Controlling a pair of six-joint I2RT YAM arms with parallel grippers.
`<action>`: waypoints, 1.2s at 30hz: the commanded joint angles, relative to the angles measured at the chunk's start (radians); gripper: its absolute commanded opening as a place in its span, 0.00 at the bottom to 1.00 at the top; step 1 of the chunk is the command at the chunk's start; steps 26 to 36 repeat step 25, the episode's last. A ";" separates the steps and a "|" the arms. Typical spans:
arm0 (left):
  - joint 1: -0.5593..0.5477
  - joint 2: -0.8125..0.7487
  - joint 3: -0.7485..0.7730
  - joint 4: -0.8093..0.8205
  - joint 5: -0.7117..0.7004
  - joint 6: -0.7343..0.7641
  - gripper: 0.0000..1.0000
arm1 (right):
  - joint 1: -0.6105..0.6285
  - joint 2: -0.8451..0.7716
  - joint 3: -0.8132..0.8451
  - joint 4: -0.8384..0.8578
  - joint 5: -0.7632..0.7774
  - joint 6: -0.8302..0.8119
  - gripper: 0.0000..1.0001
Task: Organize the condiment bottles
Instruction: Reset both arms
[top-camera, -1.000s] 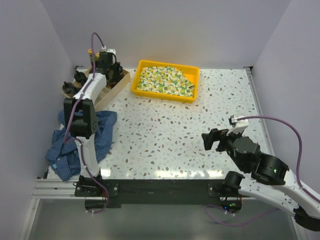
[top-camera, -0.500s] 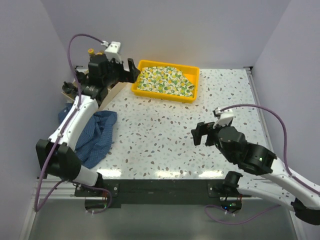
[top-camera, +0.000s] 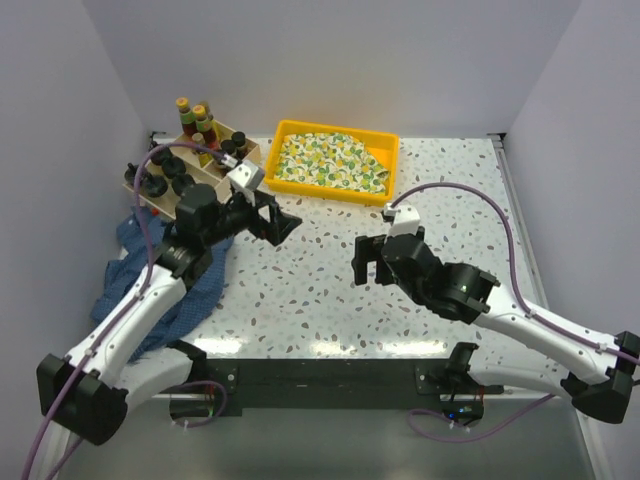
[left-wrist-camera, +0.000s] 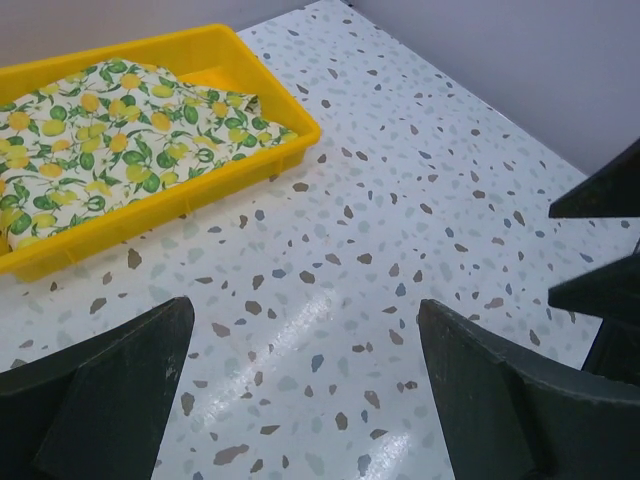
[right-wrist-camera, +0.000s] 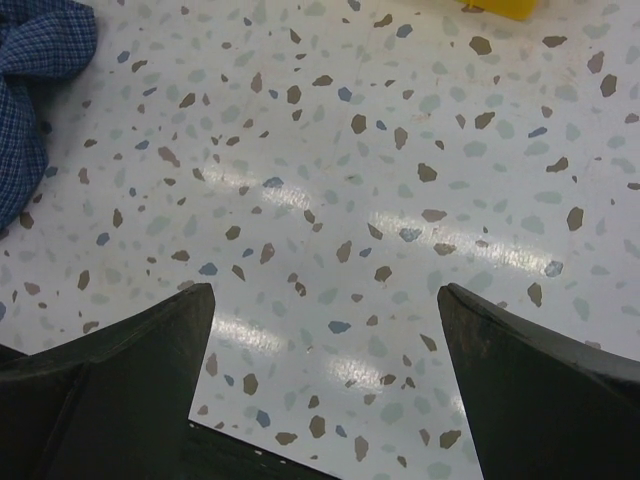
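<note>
- as you read the overhead view, the speckled table (top-camera: 450, 190) fills the field, with both arm bases at its near edge.
- left arm (top-camera: 150, 300): you see it reach from the near left corner toward the middle of the table, crossing above the blue checked cloth (top-camera: 212, 268).
- right arm (top-camera: 530, 320): it stretches from the near right corner toward the middle.
- blue checked cloth: crumpled at the left edge of the table, just in front of the wooden box (top-camera: 132, 184).
- yellow tray (top-camera: 325, 191): at the far middle, holding a lemon-patterned cloth (top-camera: 330, 160); your left wrist camera shows its near corner (left-wrist-camera: 150, 215).
- wooden box: divided, at the far left corner, just left of the tray.
- condiment bottles (top-camera: 200, 125): all stand in the box, the tall red and yellow ones at its far end and the black-capped ones (top-camera: 165, 172) toward its near end.
- left gripper (top-camera: 285, 225): fingers spread wide with nothing between them, above bare table near the tray (left-wrist-camera: 305, 310).
- right gripper (top-camera: 360, 262): fingers likewise spread and empty, above bare table at mid-field (right-wrist-camera: 325, 290), facing the left gripper and apart from it.
</note>
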 joint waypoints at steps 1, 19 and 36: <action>-0.013 -0.142 -0.109 0.156 -0.003 0.014 1.00 | -0.001 0.031 0.085 0.053 0.078 0.032 0.99; -0.015 -0.164 -0.085 0.133 0.091 0.002 1.00 | -0.001 0.005 0.195 0.063 0.195 -0.026 0.99; -0.013 -0.161 -0.083 0.130 0.089 0.003 1.00 | -0.001 -0.024 0.166 0.062 0.196 0.006 0.99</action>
